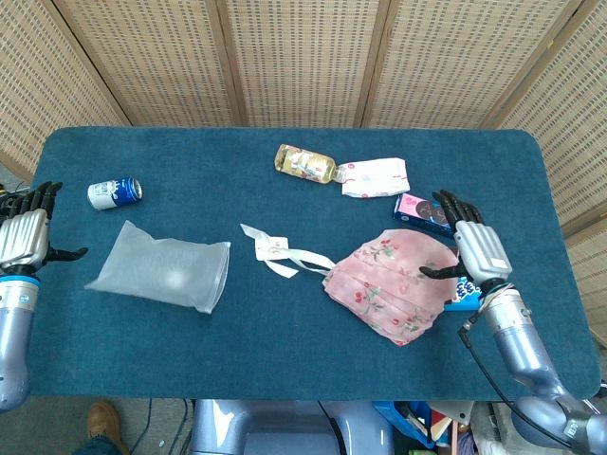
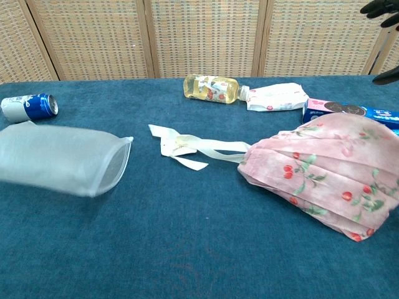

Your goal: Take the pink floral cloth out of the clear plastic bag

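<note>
The pink floral cloth [image 1: 391,282] [image 2: 327,172] lies flat on the blue table at the right, fully outside the bag, with its white ribbon and tag [image 1: 273,252] [image 2: 187,148] trailing left. The clear plastic bag [image 1: 161,267] [image 2: 59,159] lies empty at the left. My right hand [image 1: 467,244] [image 2: 381,7] hovers just right of the cloth, fingers spread, holding nothing. My left hand [image 1: 27,233] is at the table's left edge, apart from the bag, fingers spread and empty.
A blue can [image 1: 114,192] [image 2: 28,106] lies at the far left. A yellow bottle [image 1: 304,163] [image 2: 212,87] and a white pouch [image 1: 375,176] lie at the back middle. Blue cookie boxes [image 1: 424,213] [image 2: 349,112] sit behind the cloth near my right hand.
</note>
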You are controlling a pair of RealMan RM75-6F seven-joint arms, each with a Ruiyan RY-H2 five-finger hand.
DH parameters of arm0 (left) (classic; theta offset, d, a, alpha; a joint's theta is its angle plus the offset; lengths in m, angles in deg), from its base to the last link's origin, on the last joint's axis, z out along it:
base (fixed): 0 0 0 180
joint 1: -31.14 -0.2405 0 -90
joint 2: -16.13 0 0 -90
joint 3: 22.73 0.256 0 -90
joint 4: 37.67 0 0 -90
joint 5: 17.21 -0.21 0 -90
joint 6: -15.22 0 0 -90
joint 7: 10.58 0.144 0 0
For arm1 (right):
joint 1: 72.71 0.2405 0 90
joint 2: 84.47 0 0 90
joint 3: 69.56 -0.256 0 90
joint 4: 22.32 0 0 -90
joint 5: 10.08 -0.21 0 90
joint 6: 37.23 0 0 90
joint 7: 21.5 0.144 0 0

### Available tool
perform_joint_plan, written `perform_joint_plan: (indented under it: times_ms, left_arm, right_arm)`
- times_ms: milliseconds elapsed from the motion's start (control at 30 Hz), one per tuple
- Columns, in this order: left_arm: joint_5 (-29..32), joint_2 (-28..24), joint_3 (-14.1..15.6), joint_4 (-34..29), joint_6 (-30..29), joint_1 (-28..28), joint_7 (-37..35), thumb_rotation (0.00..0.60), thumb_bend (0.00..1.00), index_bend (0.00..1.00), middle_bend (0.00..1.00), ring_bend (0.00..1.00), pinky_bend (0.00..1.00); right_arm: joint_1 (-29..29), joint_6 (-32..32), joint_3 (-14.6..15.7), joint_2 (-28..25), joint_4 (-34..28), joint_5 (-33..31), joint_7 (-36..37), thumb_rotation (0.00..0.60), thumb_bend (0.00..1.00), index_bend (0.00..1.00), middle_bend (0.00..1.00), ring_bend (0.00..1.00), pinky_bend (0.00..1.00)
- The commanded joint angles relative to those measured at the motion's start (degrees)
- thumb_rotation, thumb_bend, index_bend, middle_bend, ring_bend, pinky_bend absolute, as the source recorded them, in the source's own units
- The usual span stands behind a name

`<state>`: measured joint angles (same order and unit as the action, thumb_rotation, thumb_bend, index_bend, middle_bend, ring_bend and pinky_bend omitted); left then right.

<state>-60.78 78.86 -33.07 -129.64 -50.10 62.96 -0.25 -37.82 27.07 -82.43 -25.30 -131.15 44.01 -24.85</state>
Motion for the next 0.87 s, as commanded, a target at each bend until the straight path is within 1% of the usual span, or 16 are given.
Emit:
perform_joint_plan:
  times_ms: [33,167,233,333,433,467,533,600,700,767,867]
  left_arm:
    - [-4.67,-1.24,-0.32,-1.28,-5.96,-3.60,-2.47,0.600,0.16,0.00,0.00,0.00,0.00]
    - [-9.25,-1.89,0.08,-3.53,-12.11,-7.35,-4.74,0.600,0.16,0.00,0.00,0.00,0.00]
    - [-11.16,-2.05,0.64,-4.81,-14.52,-9.15,-5.66,0.600,0.16,0.00,0.00,0.00,0.00]
    - [-14.71,-2.44,2.37,-7.62,-18.55,-12.80,-6.95,0.600,0.16,0.00,0.00,0.00,0.00]
    - [-19.33,-2.15,4.67,-9.58,-22.34,-16.14,-8.01,0.600,0.16,0.00,0.00,0.00,0.00]
    - [-20.50,-1.92,5.19,-9.92,-23.18,-16.93,-8.63,0.600,0.16,0.00,0.00,0.00,0.00]
    - [-25.11,-0.71,7.24,-11.11,-25.60,-19.63,-11.99,0.600,0.16,0.00,0.00,0.00,0.00]
    - [-28.58,0.15,8.88,-10.74,-27.45,-21.37,-12.39,0.600,0.16,0.00,0.00,0.00,0.00]
    - [-32.17,1.32,10.65,-10.12,-29.84,-23.08,-10.56,0.600,0.16,0.00,0.00,0.00,0.00]
    - [-35.21,1.90,12.19,-9.96,-31.37,-24.23,-7.36,0.600,0.16,0.00,0.00,0.00,0.00]
    - [-37.19,2.25,12.65,-10.73,-32.00,-25.00,-5.95,0.600,0.16,0.00,0.00,0.00,0.00]
  right_arm:
    - [-4.09,7.58,2.81,-0.43,3.44,9.85,-2.33,0.600,0.00,0.00,0.00,0.00,0.00]
    - [-7.91,13.47,4.81,0.12,7.95,18.34,0.61,0.600,0.00,0.00,0.00,0.00,0.00]
    - [-9.46,15.82,5.73,0.43,10.06,21.54,1.93,0.600,0.00,0.00,0.00,0.00,0.00]
    - [-12.78,20.80,7.83,1.67,14.11,27.54,5.04,0.600,0.00,0.00,0.00,0.00,0.00]
    - [-15.89,25.07,9.51,3.13,16.22,31.21,7.10,0.600,0.00,0.00,0.00,0.00,0.00]
    - [-16.64,26.11,9.85,3.50,16.49,31.87,7.44,0.600,0.00,0.00,0.00,0.00,0.00]
    - [-19.06,29.09,11.01,4.68,17.02,33.86,8.50,0.600,0.00,0.00,0.00,0.00,0.00]
    - [-21.14,31.37,12.25,5.47,17.24,35.64,9.38,0.600,0.00,0.00,0.00,0.00,0.00]
    - [-23.28,33.40,13.53,6.30,17.72,37.06,9.04,0.600,0.00,0.00,0.00,0.00,0.00]
    - [-25.31,35.09,14.59,6.85,17.83,37.99,7.08,0.600,0.00,0.00,0.00,0.00,0.00]
    - [-26.93,35.89,15.32,6.76,16.88,38.72,4.37,0.600,0.00,0.00,0.00,0.00,0.00]
